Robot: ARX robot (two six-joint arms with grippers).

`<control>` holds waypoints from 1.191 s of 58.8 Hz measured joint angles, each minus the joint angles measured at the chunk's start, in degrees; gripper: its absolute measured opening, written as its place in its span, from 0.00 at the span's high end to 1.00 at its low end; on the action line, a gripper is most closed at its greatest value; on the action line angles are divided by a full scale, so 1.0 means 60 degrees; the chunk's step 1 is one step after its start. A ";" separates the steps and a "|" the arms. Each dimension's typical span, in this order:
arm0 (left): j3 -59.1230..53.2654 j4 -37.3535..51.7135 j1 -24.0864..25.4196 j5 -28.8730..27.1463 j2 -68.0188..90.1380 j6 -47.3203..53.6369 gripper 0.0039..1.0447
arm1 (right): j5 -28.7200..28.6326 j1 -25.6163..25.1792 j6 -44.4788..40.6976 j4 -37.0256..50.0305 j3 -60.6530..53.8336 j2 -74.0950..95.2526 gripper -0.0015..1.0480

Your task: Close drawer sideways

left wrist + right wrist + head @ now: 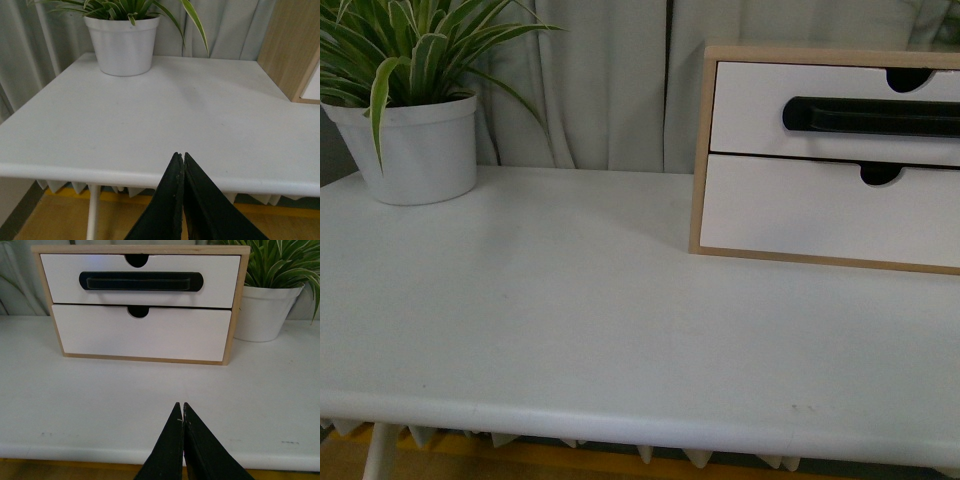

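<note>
The drawer (760, 115) is the upper one in a light wood frame (701, 150) at the back right of the white table; it is white with a long black bar handle (870, 116) and a half-round top notch. It also shows in the right wrist view (220, 280), with its handle (141, 281). Its front looks about level with the frame. Neither gripper shows in the front view. My left gripper (180, 156) is shut and empty over the table's front edge. My right gripper (181, 406) is shut and empty above the table, well in front of the drawers.
A plain white lower drawer (820, 210) with only a notch sits under it. A potted plant in a white pot (415, 150) stands at the back left of the table (570, 320). A second white pot (262, 312) stands beside the frame. Curtains hang behind.
</note>
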 joint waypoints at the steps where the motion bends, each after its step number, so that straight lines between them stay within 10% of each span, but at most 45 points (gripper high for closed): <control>1: 0.0000 -0.0087 0.0000 0.0000 -0.0069 -0.0004 0.96 | 0.0000 0.0000 0.0000 0.0004 0.0000 -0.0004 0.99; 30: 0.0000 -0.0514 0.0000 -0.0033 -0.0739 -0.0033 0.90 | -0.0007 0.0000 0.0000 0.0004 0.0000 -0.0015 0.99; 50: 0.0000 -0.0514 0.0000 -0.0033 -0.0739 -0.0033 0.33 | -0.0004 0.0000 0.0000 0.0004 0.0000 -0.0015 0.45; 56: 0.0000 -0.0514 0.0000 -0.0033 -0.0739 -0.0033 0.06 | -0.0004 0.0000 0.0000 0.0004 0.0000 -0.0015 0.15; 70: 0.0000 -0.0514 0.0000 -0.0033 -0.0739 -0.0033 0.06 | -0.0004 0.0000 0.0018 0.0004 0.0000 -0.0015 0.09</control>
